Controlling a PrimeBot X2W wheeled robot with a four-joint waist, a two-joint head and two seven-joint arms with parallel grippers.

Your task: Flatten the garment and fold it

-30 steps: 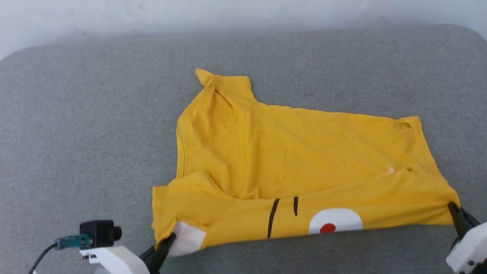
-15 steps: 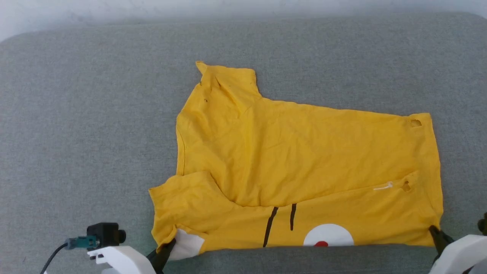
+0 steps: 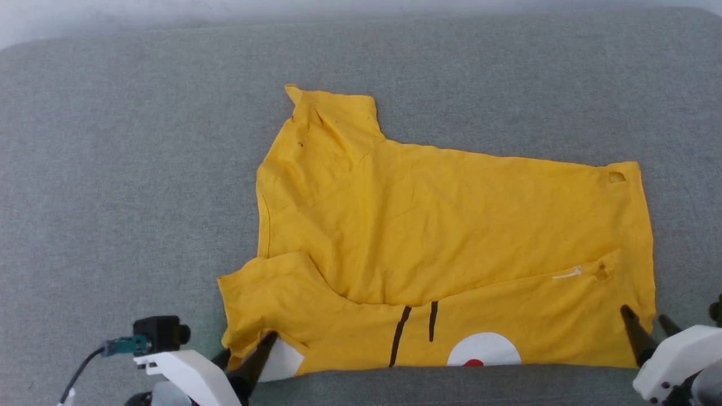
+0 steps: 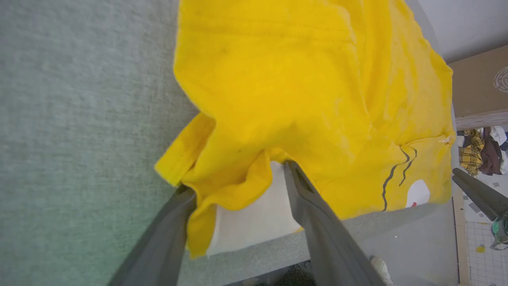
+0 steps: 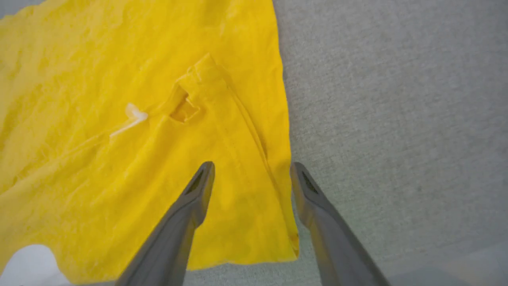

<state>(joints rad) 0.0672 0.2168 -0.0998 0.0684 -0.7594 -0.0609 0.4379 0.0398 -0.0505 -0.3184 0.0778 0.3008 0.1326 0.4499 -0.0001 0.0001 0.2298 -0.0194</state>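
Observation:
The garment [image 3: 451,237], a bright yellow T-shirt, lies spread on the grey cushion, its near strip folded over to show black lines, a white patch and a red dot. At the near-left corner, my left gripper [image 3: 248,349] is open. Its fingers straddle the rumpled sleeve and a white patch [image 4: 254,214], seen close up around the left gripper [image 4: 238,178]. My right gripper [image 3: 644,314] is open at the near-right corner. In the right wrist view the right gripper [image 5: 252,166] has one finger over the cloth and one just off the side hem. A small hole [image 5: 182,109] shows ahead of it.
The grey padded surface [image 3: 141,169] extends widely left of and behind the shirt; its front edge runs just below the shirt's near fold. The left wrist view shows a cardboard box [image 4: 480,87], a pile of clothes [image 4: 480,147] and my right gripper's fingers [image 4: 472,190].
Both grippers have opened and let go of the shirt's near corners. The cloth, stretched and lifted a second ago, now lies slack on the cushion. The head view has tilted slightly.

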